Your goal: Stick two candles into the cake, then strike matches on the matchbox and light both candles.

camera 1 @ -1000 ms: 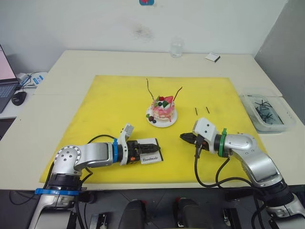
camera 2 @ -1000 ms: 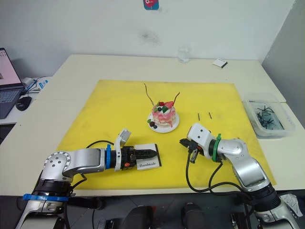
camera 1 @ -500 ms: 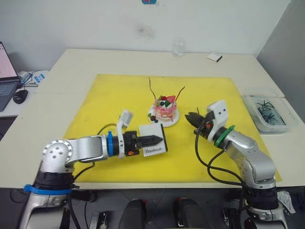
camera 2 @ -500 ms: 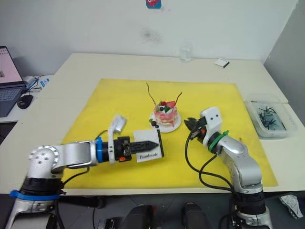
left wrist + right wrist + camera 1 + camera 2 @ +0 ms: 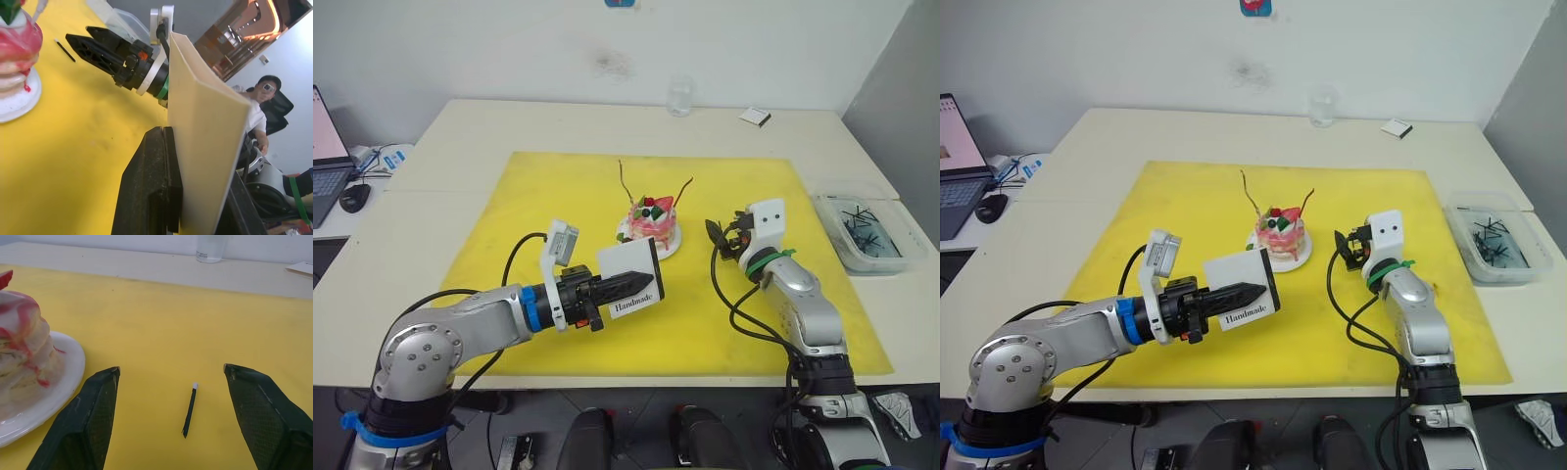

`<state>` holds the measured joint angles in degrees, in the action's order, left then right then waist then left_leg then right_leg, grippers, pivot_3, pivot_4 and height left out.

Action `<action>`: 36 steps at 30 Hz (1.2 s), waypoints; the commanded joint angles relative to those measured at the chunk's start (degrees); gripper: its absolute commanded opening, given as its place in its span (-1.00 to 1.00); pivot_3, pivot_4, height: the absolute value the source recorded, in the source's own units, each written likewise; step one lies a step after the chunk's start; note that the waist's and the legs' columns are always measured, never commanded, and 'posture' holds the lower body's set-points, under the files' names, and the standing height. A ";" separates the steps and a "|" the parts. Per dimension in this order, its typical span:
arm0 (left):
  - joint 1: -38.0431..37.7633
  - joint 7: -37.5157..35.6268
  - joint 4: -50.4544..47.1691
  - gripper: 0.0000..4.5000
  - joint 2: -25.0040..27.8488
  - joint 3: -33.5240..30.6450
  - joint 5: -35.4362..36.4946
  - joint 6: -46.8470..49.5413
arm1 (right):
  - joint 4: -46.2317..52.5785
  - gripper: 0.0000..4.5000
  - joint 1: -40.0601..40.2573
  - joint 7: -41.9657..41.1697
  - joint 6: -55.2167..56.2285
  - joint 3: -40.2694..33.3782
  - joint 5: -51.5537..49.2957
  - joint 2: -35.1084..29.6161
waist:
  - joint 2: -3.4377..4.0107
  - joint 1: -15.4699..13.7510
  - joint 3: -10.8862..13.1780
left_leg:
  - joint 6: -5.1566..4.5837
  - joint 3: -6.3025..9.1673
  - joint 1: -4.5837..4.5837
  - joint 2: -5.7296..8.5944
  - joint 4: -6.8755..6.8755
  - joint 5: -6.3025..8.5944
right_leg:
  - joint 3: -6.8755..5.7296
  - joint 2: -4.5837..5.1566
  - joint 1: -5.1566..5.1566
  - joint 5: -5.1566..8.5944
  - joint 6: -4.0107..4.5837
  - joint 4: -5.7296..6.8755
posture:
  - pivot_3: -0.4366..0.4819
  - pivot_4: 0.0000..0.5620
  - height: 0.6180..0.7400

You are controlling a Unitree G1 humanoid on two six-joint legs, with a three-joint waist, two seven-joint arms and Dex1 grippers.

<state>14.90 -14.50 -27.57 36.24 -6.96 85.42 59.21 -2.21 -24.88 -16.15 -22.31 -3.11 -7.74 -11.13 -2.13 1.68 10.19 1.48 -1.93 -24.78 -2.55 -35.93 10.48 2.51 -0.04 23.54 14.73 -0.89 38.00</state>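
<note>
The cake (image 5: 651, 223) sits on its white plate in the middle of the yellow mat (image 5: 548, 196). Both candles stand in it, a dark one (image 5: 623, 181) on the left and a dark one (image 5: 682, 188) on the right. My left gripper (image 5: 634, 282) is shut on the matchbox (image 5: 628, 277), which is held on edge above the mat in front of the cake. My right gripper (image 5: 171, 368) is open just right of the plate, low over the mat. One of the matches (image 5: 190, 410) lies on the mat between its fingers, untouched.
A clear bin (image 5: 862, 230) of dark sticks stands at the table's right edge. A glass (image 5: 677, 96) and a small white box (image 5: 751, 117) are at the back. A mouse (image 5: 352, 201) and laptop are far left. A person (image 5: 264, 98) sits off to the side near me.
My left gripper has closed on the matchbox and raised it from flat on the mat to standing on edge. My right gripper has moved from the front to beside the cake and opened.
</note>
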 commanded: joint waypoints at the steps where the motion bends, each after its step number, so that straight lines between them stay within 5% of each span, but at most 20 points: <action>1: -0.86 0.83 -0.97 -0.91 -0.10 -1.50 0.94 -1.82 | 0.06 0.59 -1.38 0.46 2.04 -0.01 0.24 -0.02 | 0.00 0.04 0.00 | 0.00 -0.02 0.00 0.00 0.00 0.00 | 0.00 0.00 0.00 -0.12 -0.20 0.00 | -0.05 -0.47 1.00; 13: -1.08 3.10 -0.63 -0.99 -0.15 -0.83 4.67 -3.06 | -3.98 0.59 -1.78 2.85 2.89 -0.09 0.33 2.22 | 0.01 0.04 0.00 | 0.00 0.02 0.00 -0.02 0.00 0.00 | -0.03 0.00 0.00 -0.12 -0.20 0.01 | -0.05 -0.47 1.00; 29: -0.27 6.05 -1.88 -0.99 -0.43 0.00 5.78 -4.12 | -22.34 0.59 -8.24 11.30 8.87 -4.32 -0.25 6.53 | 0.00 0.12 0.00 | -0.02 0.06 0.01 -0.01 -0.08 -0.01 | -0.05 -0.04 -0.08 -0.13 -0.20 0.01 | -0.05 -0.47 1.00; 36: -0.97 6.60 -3.02 -1.00 -0.57 0.56 5.07 -4.93 | -21.23 -0.48 -5.63 11.97 7.56 -1.77 1.21 6.99 | -0.04 0.11 -0.03 | -0.03 0.08 0.06 -0.01 -0.12 -0.01 | -0.04 -0.03 -0.16 -0.11 -0.15 0.00 | -0.05 -0.47 1.00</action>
<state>13.92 -7.99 -27.89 35.94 -6.43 90.02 55.52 -22.93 -32.31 -4.65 -13.30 -5.46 -7.31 -4.31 -2.17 1.79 10.16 1.45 -1.84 -24.72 -2.56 -36.04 10.46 2.47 -0.07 23.38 14.62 -1.05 37.99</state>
